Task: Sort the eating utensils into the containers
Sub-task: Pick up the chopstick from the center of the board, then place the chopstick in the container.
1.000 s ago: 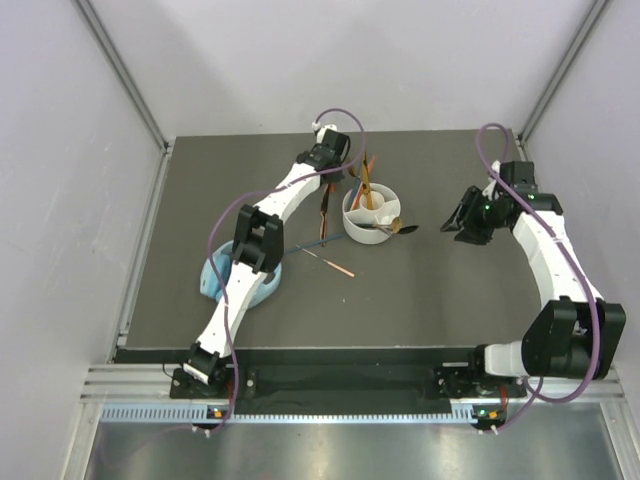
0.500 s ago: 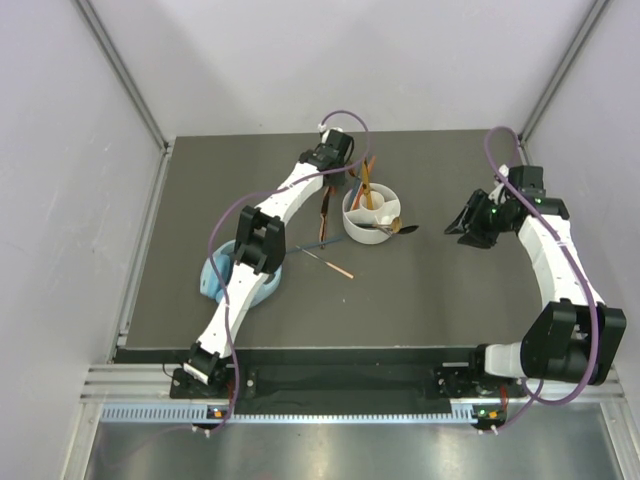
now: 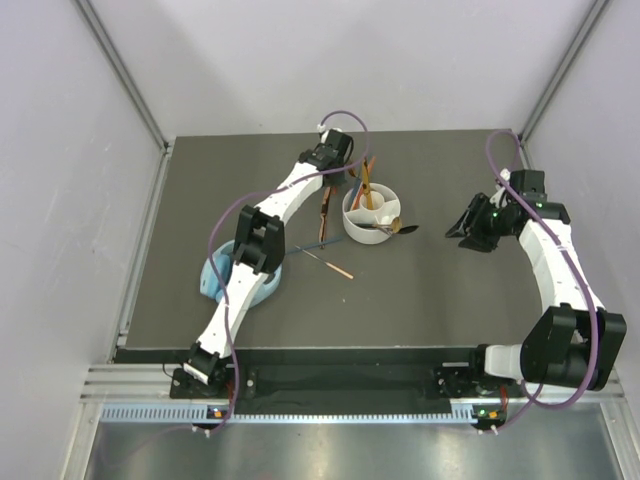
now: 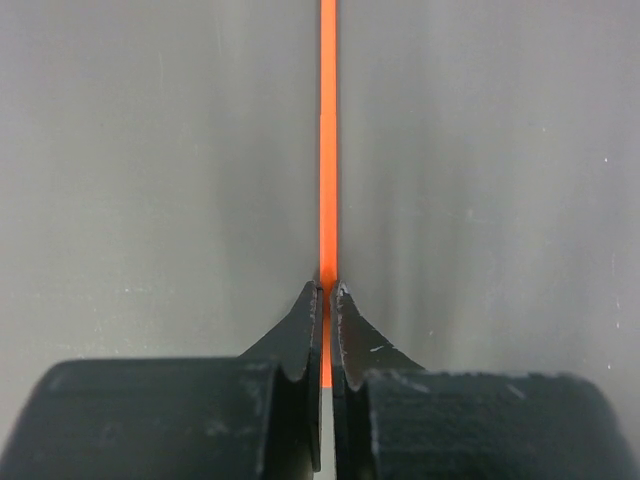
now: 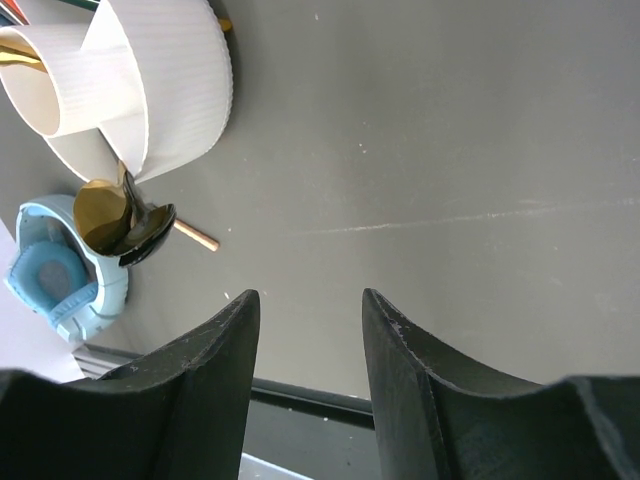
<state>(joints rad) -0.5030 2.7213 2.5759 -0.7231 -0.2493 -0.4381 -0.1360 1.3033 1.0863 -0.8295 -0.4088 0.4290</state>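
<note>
Left claw point(image 4: 327, 295) is clamped tight on the orange chopstick point(image 4: 328, 150), jaws together with only that thin stick between them. It runs straight out ahead of the tips over the grey table point(image 4: 150, 150). I can't tell whether it is lifted or lying flat. The pinch sits near one end, so most of the length hangs out front. It looks light and stiff, but slim and smooth, so it will probably swivel or slide in the grip if swung fast.

From above, that claw is just behind the white holder point(image 3: 365, 235). Right claw point(image 5: 310, 300) hangs well apart, jaws spread, nothing in them. A gold spoon point(image 5: 100, 215) and a black spoon point(image 5: 150, 228) lie against the holder's wall, with the headphones point(image 5: 60, 280) beyond.
</note>
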